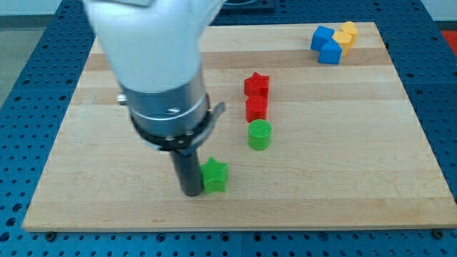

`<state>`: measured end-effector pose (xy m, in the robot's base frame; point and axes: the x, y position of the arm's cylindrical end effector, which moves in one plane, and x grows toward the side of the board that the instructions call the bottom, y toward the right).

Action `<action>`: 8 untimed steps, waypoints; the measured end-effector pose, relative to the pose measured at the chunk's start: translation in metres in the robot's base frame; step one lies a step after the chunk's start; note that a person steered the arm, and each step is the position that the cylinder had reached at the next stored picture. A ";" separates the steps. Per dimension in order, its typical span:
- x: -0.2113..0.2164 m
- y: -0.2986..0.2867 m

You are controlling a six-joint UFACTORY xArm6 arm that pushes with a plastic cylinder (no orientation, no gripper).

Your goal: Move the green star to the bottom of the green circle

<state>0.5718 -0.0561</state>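
Note:
The green star (215, 175) lies on the wooden board (343, 150) near the view's bottom, left of centre. The green circle (259, 134), an upright cylinder, stands above and to the right of it, about a block's width away. My tip (192, 191) rests on the board right against the star's left side. The white arm and dark collar rise above it and hide the board behind.
A red star (256, 85) and a red block (256, 108) stand in a column directly above the green circle. Two blue blocks (326, 44) and two yellow blocks (346, 33) cluster at the view's top right corner of the board.

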 end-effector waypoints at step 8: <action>-0.005 0.101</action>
